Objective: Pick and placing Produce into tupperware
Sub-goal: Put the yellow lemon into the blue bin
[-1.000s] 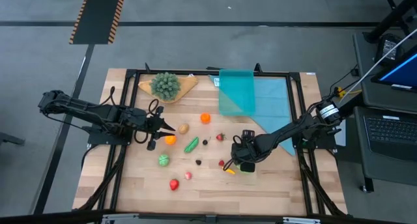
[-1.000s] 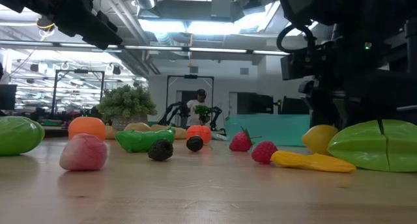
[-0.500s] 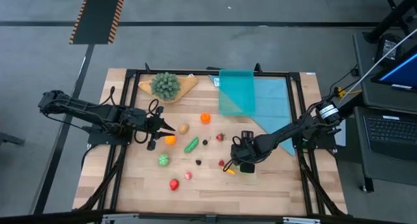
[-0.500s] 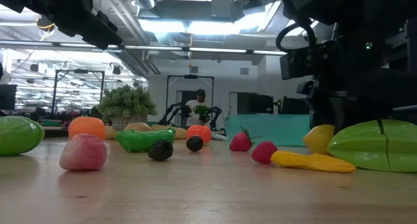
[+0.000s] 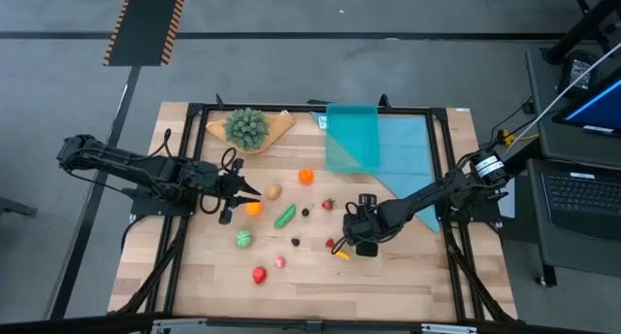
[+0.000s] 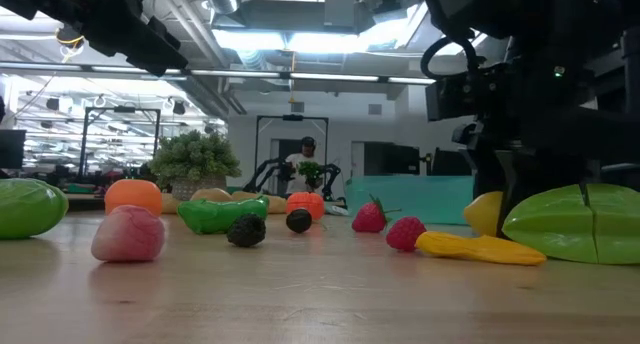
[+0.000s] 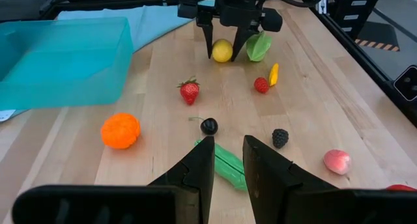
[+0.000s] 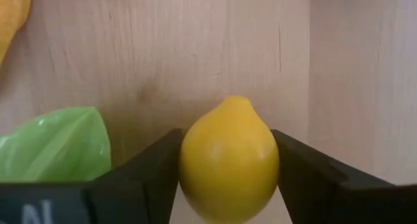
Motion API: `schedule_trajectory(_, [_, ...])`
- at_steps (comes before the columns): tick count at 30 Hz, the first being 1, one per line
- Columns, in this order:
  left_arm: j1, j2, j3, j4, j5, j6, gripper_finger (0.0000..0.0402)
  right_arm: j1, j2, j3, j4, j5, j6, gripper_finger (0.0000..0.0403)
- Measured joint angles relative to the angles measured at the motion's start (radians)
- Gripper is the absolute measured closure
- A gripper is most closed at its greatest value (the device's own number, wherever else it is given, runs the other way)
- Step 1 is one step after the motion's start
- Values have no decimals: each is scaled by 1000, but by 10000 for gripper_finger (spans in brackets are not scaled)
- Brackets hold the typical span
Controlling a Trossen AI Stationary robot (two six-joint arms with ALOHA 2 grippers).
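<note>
Smooth oval lemon (image 8: 229, 160) between right claw (image 8: 228, 185) fingers.
</note>
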Motion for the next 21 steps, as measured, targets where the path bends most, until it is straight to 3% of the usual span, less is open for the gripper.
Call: schedule_trajectory(21, [0, 0, 0, 0, 0, 0, 328, 0, -1, 1, -12, -3, 53, 193])
